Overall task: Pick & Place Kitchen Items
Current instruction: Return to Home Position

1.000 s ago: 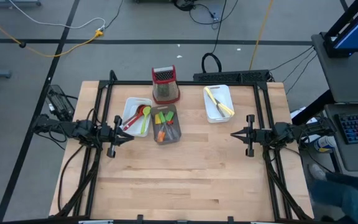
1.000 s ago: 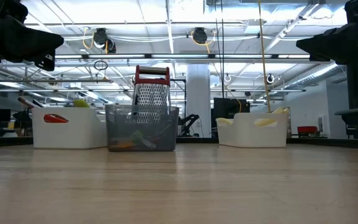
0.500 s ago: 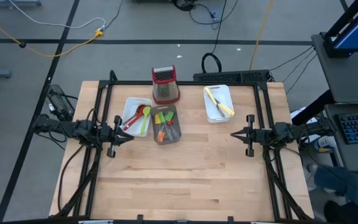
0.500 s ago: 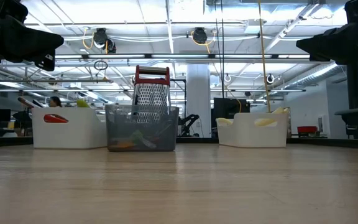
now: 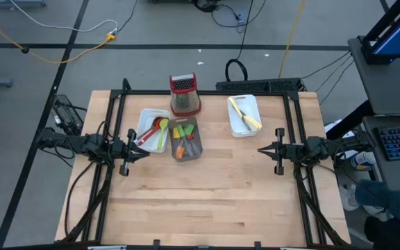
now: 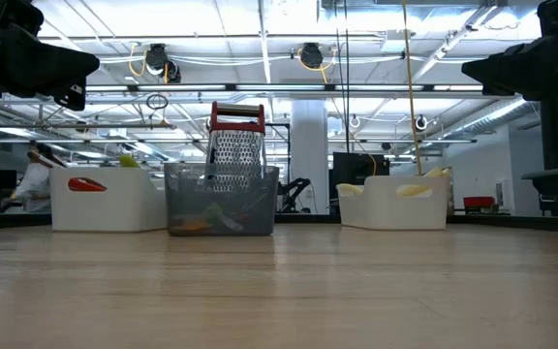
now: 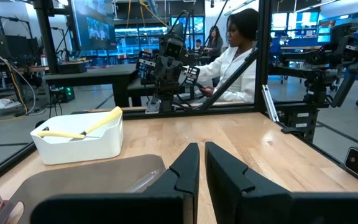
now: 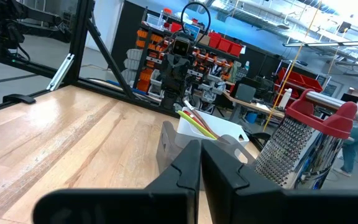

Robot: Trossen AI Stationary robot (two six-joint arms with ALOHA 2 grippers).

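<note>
The left gripper (image 5: pixel 142 151) hangs over the table's left side, pointing inward. Its fingers are pressed together with only a sliver between them, and they grip nothing. Just beside its tip, toward the far edge, sits a white tray (image 5: pixel 146 114) holding a red spoon (image 5: pixel 151 132) and a green spoon (image 5: pixel 162 132). Ahead of that same tip, touching the tray's side, is the grey bin (image 5: pixel 197 154), with green spatulas (image 5: pixel 182 130) and an orange spatula (image 5: pixel 180 148) lying inside. Beyond the bin, well clear of either gripper, the red-topped grater (image 5: pixel 185 94) stands upright.

Further along, a second white tray (image 5: pixel 238 130) holds yellow and pale utensils (image 5: pixel 245 114). It lies near the right gripper (image 5: pixel 261 149), ahead of its tip and off toward the far edge. That gripper faces the left one across bare wood, well apart from it. Its fingers are closed against each other and empty. Past the table's right corner, part of a person in dark blue (image 5: pixel 387 208) shows.
</note>
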